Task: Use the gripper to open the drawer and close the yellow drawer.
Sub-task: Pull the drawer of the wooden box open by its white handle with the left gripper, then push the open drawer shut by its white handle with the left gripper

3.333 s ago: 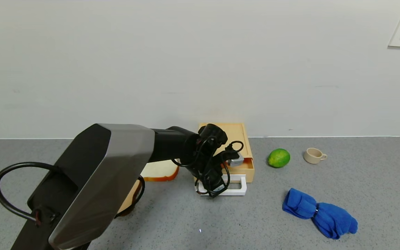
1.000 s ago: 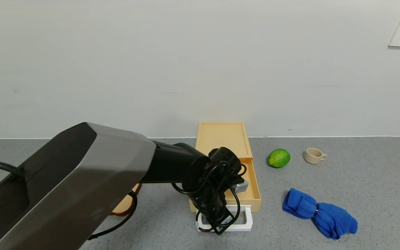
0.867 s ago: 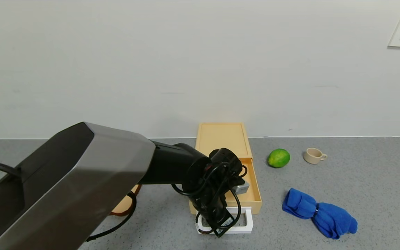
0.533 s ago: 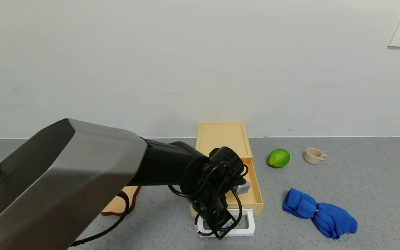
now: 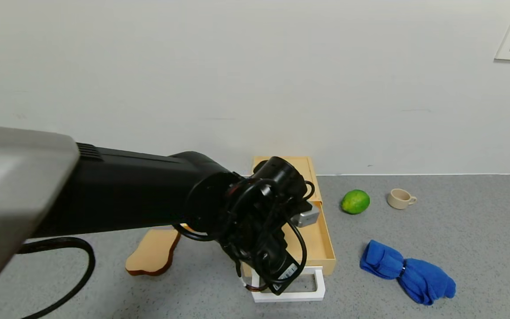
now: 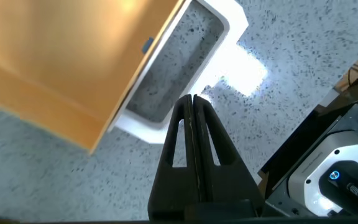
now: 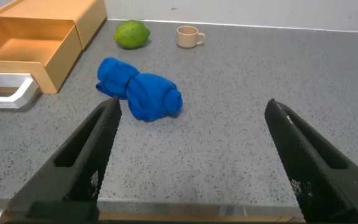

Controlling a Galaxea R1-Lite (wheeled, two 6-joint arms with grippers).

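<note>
The pale yellow drawer box (image 5: pixel 283 170) stands against the wall. Its drawer (image 5: pixel 318 239) is pulled out towards me, with the white loop handle (image 5: pixel 295 296) at the front. My left gripper (image 5: pixel 276 289) hangs over the left end of the handle. In the left wrist view the gripper (image 6: pixel 193 99) is shut with nothing between its fingers, its tips above the outer edge of the handle (image 6: pixel 166 127). My right gripper (image 7: pixel 194 155) is open and empty, well above the table's front edge, right of the drawer (image 7: pixel 30 40).
A tan bread slice (image 5: pixel 153 250) lies left of the drawer. A green lime (image 5: pixel 355 201) and a small beige cup (image 5: pixel 400 198) sit to its right. A blue cloth (image 5: pixel 407 272) lies at the front right, also seen in the right wrist view (image 7: pixel 138 90).
The left gripper pulled the drawer out towards me by the handle. In the last half second the left arm rose, the gripper lifting off the handle; the drawer stays open.
</note>
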